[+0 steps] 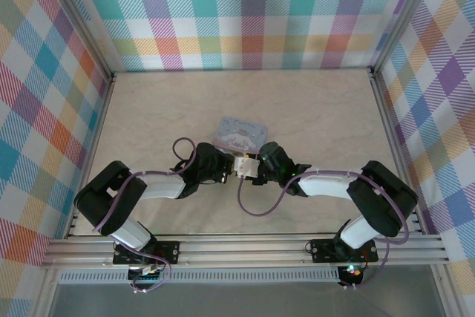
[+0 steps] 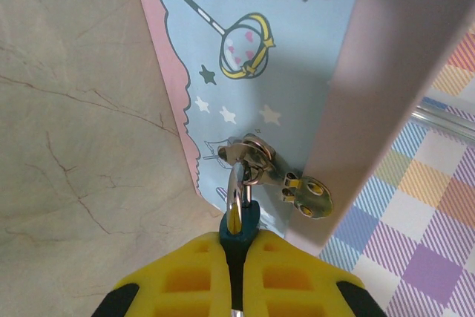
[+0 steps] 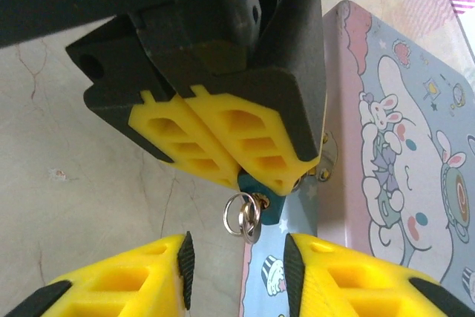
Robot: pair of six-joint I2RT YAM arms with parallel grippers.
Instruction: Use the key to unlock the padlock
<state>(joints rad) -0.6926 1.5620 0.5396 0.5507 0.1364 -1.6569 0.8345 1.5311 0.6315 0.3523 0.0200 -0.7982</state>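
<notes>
Left gripper (image 2: pixel 236 243) is clamped on the padlock (image 2: pixel 241 220) at the latch (image 2: pixel 258 159) of the tin (image 2: pixel 282 35). Light, stiff and probably slick, it wants holding by its flat sides. It is tiny and teal-bodied, with a silver loop. Right gripper (image 3: pixel 236 252) stands with fingers apart near a small ring (image 3: pixel 243 217), possibly the key's.

Left arm (image 1: pixel 159 183) and right arm (image 1: pixel 338 183): white shells on the long links, black housings at the joints, black base mounts (image 1: pixel 145 250). A purple cable (image 1: pixel 261 214) runs along each arm.

Left tool (image 2: pixel 236 265): yellow moulded fingers (image 2: pixel 185 280) with recessed pockets, black at the outer corners, and a black body behind.

Right tool (image 3: pixel 237 272): matching yellow pocketed fingers (image 3: pixel 126 291), with black strips on the inner tips.
</notes>
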